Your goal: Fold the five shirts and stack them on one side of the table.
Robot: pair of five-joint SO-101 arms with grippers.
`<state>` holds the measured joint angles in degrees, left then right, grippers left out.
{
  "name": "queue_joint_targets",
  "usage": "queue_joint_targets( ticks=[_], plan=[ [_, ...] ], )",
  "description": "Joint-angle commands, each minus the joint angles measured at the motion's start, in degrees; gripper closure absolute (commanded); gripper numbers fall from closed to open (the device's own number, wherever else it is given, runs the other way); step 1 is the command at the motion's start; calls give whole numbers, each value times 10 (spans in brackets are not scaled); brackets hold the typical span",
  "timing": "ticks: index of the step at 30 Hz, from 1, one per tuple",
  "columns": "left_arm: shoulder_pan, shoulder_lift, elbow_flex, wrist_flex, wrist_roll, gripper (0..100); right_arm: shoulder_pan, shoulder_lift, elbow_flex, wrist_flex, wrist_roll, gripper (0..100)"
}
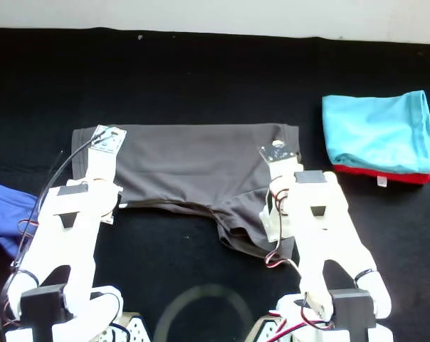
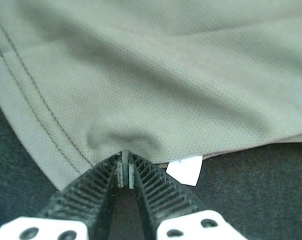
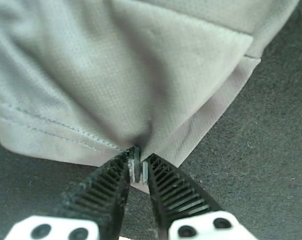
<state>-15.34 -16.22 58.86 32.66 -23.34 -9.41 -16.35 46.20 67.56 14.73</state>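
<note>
- The grey shirt (image 1: 193, 167) lies spread across the middle of the frame in the high view. Its upper edge is straight, and a bunched flap (image 1: 247, 235) hangs out at its lower right.
- The left gripper (image 1: 107, 139) sits at the shirt's lower left corner. In its wrist view the jaws (image 2: 124, 172) are pinched tight on the fabric next to the stitched hem, with a white tag (image 2: 186, 170) just beside them.
- The right gripper (image 1: 279, 151) sits at the lower right corner. Its jaws (image 3: 138, 170) are likewise clamped on a layered edge of the cloth.
- This looks like a fold being laid. It will go best if both corners travel level and at the same pace, so the cloth stays taut and the edges line up.
- Each pinch is shallow and right at the edge, so a hard sideways pull could slip the fabric out.
- Letting go of both corners together, low over the table (image 1: 201, 71), should keep either one from springing back.
- The bunched flap probably needs tucking in before the next fold.
- At centre right a folded cyan shirt (image 1: 379, 128) sits on a red shirt (image 1: 379, 173), which marks the stacking side.
- A blue shirt (image 1: 5, 206) waits at the left edge.
</note>
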Motion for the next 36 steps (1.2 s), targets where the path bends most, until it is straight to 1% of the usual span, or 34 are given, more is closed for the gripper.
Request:
queue_joint_targets(
  ticks=[1,5,7,10,13,14,16,18,22,28,31,36],
  plan=[
    [11,-1,2,-11,2,991,31,-23,-17,4,4,987],
    [11,-1,2,-11,2,991,73,-23,-80,65,6,987],
    [11,-1,2,-11,2,991,83,-23,-116,101,7,987],
    [11,-6,4,-8,2,991,84,-22,-150,129,7,987],
    [9,-12,-4,-7,3,991,83,-22,-157,132,7,987],
    [7,-23,-7,-3,3,991,83,-22,-157,134,7,987],
    [7,-58,-8,32,3,991,86,-22,-159,139,14,987],
    [13,-109,-7,66,4,991,84,-22,-161,156,43,987],
    [22,-196,0,101,55,991,87,-22,-158,173,79,987],
    [22,-247,73,50,66,991,87,-18,-155,175,106,987],
    [22,-251,80,40,66,991,87,-18,-154,175,119,987],
    [22,-250,83,26,66,991,87,-17,-134,170,118,988]
  ],
)
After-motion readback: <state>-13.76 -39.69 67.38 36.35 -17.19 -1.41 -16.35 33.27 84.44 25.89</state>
